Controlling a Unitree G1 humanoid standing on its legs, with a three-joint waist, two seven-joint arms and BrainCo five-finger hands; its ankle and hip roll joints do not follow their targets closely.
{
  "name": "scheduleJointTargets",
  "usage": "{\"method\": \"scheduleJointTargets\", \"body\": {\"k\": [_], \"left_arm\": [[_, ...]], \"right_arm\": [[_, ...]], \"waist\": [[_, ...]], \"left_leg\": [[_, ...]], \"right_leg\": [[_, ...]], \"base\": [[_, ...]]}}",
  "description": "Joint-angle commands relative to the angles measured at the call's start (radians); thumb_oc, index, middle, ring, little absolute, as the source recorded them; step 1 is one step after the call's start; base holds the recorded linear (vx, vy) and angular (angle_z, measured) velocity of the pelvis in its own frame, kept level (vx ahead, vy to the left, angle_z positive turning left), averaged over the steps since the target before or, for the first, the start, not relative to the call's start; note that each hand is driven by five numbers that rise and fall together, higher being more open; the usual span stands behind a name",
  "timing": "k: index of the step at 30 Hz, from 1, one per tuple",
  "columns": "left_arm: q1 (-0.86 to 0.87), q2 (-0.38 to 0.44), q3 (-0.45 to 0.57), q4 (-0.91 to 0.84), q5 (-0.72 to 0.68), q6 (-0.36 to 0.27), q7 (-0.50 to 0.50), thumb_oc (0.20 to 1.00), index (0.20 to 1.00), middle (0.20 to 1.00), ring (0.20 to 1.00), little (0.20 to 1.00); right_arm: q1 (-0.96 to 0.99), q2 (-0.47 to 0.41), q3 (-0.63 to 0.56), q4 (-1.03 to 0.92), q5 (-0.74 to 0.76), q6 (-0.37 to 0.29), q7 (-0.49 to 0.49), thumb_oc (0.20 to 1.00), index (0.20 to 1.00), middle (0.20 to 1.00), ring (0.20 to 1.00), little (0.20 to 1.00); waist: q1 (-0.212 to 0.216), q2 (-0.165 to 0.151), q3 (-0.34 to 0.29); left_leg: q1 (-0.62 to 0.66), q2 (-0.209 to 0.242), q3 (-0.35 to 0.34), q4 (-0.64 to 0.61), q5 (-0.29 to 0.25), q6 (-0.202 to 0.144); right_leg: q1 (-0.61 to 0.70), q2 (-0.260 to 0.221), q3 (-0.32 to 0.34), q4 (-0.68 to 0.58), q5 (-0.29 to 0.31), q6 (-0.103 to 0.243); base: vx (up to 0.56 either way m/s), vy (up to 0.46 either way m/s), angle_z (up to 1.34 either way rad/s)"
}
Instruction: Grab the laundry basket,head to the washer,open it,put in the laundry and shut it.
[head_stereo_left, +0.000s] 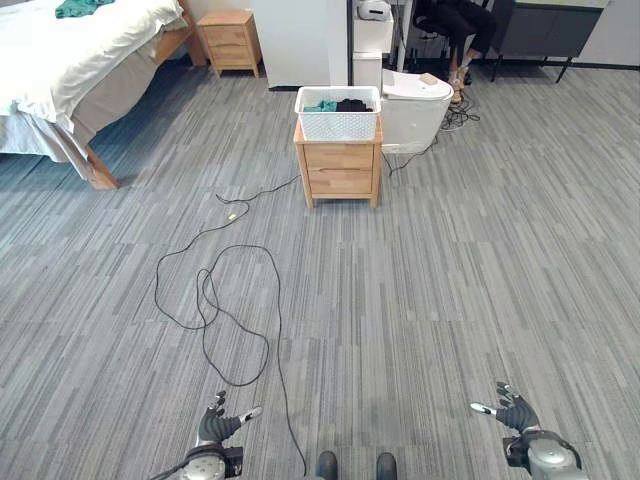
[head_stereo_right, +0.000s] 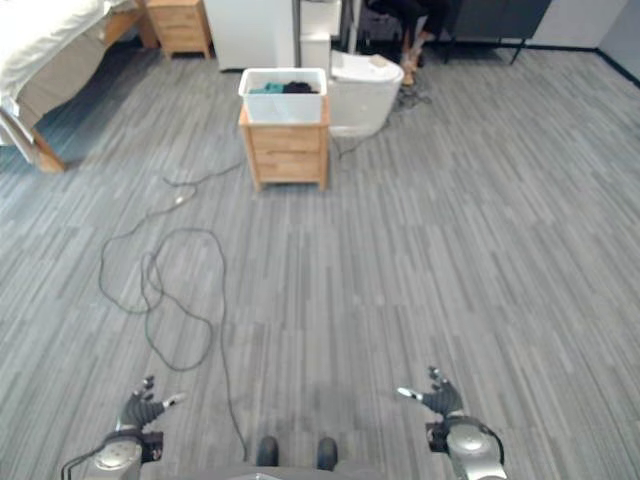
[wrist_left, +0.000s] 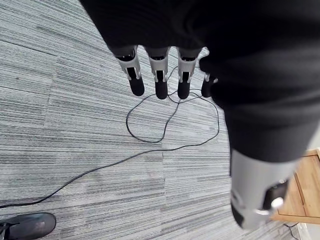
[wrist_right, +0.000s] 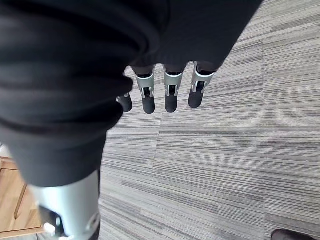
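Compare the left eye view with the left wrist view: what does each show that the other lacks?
Left eye view alone: the white laundry basket on a wooden nightstand, the toilet behind it, a bed, and the right hand held low and open. Left wrist view alone: the left hand's fingers from close up, straight. Both share the left hand and the grey striped floor.

A white laundry basket (head_stereo_left: 338, 112) of clothes sits on a wooden nightstand (head_stereo_left: 339, 166), the toilet (head_stereo_left: 415, 105) just beside it.
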Motion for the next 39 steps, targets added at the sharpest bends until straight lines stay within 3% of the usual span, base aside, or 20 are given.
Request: {"method": "scheduleJointTargets", "body": {"k": [1,19,24,27,29,31,34,39], "left_arm": [[-0.023,0.027,0.018,0.005,-0.015,-0.033,0.013,1.000,1.000,1.000,1.000,1.000],[-0.004,0.044,0.066,-0.069,-0.071,-0.032,0.039,1.000,1.000,1.000,1.000,1.000],[-0.010,0.056,0.084,-0.087,-0.089,-0.041,0.056,1.000,1.000,1.000,1.000,1.000],[-0.027,0.063,0.091,-0.077,-0.093,-0.037,0.067,1.000,1.000,1.000,1.000,1.000],[-0.034,0.061,0.088,-0.069,-0.096,-0.037,0.071,1.000,1.000,1.000,1.000,1.000],[-0.036,0.059,0.086,-0.066,-0.100,-0.039,0.073,1.000,1.000,1.000,1.000,1.000],[-0.050,0.049,0.071,-0.054,-0.107,-0.042,0.076,1.000,1.000,1.000,1.000,1.000],[-0.056,0.038,0.048,-0.054,-0.090,-0.041,0.071,1.000,1.000,1.000,1.000,1.000]], "right_arm": [[-0.028,0.009,-0.014,-0.006,0.023,-0.026,-0.018,1.000,1.000,1.000,1.000,1.000],[-0.052,0.015,-0.017,-0.010,0.038,-0.018,-0.029,1.000,1.000,1.000,1.000,1.000],[-0.079,0.024,-0.005,-0.011,0.039,-0.015,-0.036,1.000,1.000,1.000,1.000,1.000],[-0.107,0.043,0.007,0.015,0.037,-0.009,-0.038,1.000,1.000,1.000,1.000,1.000],[-0.113,0.045,0.016,0.012,0.029,-0.007,-0.041,1.000,1.000,1.000,1.000,1.000],[-0.116,0.043,0.021,0.010,0.029,-0.008,-0.042,1.000,1.000,1.000,1.000,1.000],[-0.107,0.029,0.029,0.009,0.029,-0.008,-0.043,1.000,1.000,1.000,1.000,1.000],[-0.072,0.027,0.020,0.006,0.021,-0.005,-0.048,1.000,1.000,1.000,1.000,1.000]], "waist": [[-0.011,-0.040,-0.022],[0.021,-0.070,0.002],[0.040,-0.076,0.021],[0.043,-0.067,0.041],[0.038,-0.066,0.053],[0.034,-0.067,0.060],[0.004,-0.067,0.084],[-0.018,-0.060,0.091]], "left_leg": [[0.035,-0.056,0.031,0.001,-0.061,0.007],[-0.044,-0.073,0.028,0.129,-0.115,0.025],[-0.097,-0.087,0.019,0.172,-0.132,0.043],[-0.091,-0.082,0.013,0.164,-0.141,0.056],[-0.054,-0.081,0.008,0.144,-0.151,0.058],[-0.034,-0.085,0.005,0.135,-0.157,0.059],[0.053,-0.105,-0.034,0.111,-0.195,0.056],[0.113,-0.112,-0.083,0.117,-0.239,0.045]], "right_leg": [[-0.016,-0.052,0.031,0.034,-0.034,0.061],[-0.053,-0.066,0.038,0.093,-0.054,0.067],[-0.120,-0.074,0.047,0.175,-0.062,0.086],[-0.219,-0.075,0.034,0.352,-0.048,0.121],[-0.271,-0.072,0.015,0.364,-0.035,0.117],[-0.288,-0.071,0.002,0.339,-0.027,0.111],[-0.359,-0.066,-0.048,0.200,0.027,0.104],[-0.359,-0.069,-0.043,0.175,0.041,0.096]], "base": [[0.00,0.000,0.00],[0.00,0.022,-0.02],[0.01,0.078,-0.16],[0.07,0.091,-0.07],[0.15,0.060,-0.18],[0.19,0.025,-0.12],[0.33,-0.010,0.12],[0.32,-0.091,0.38]]}}
